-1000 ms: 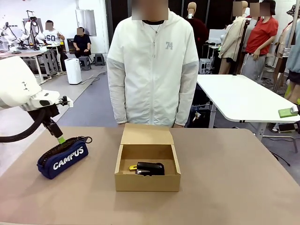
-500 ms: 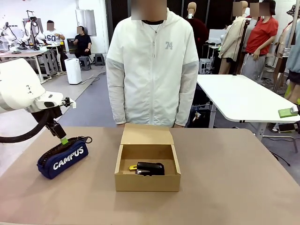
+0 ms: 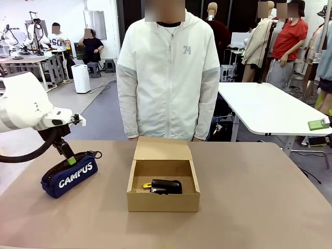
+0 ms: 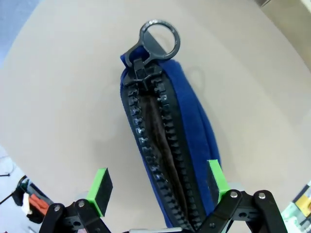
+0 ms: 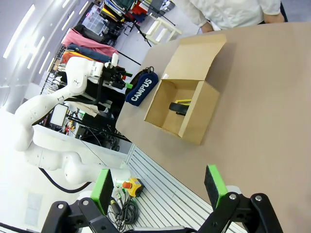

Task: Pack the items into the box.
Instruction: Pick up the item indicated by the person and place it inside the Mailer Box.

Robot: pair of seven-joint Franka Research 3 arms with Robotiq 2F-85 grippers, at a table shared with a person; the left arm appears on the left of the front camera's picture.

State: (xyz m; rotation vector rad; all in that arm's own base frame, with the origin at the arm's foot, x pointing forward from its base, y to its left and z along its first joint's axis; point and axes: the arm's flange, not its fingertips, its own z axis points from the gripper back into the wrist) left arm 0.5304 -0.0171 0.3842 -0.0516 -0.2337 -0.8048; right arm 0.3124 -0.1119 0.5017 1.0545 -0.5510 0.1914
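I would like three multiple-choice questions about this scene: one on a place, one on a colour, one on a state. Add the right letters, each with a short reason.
1. Where is the stapler?
A. inside the box
B. on top of the pouch
C. in the person's hand

2. What colour is the pouch?
A. red
B. navy blue
C. green

3. How is the left gripper?
A. shut on the stapler
B. open, one pad on either side of the pouch
C. open, above the box

Answers:
1 A: it lies on the box floor, next to the knife.
2 B: blue fabric with white CAMPUS lettering.
3 B: the left wrist view shows the green pads apart, with the pouch between them.
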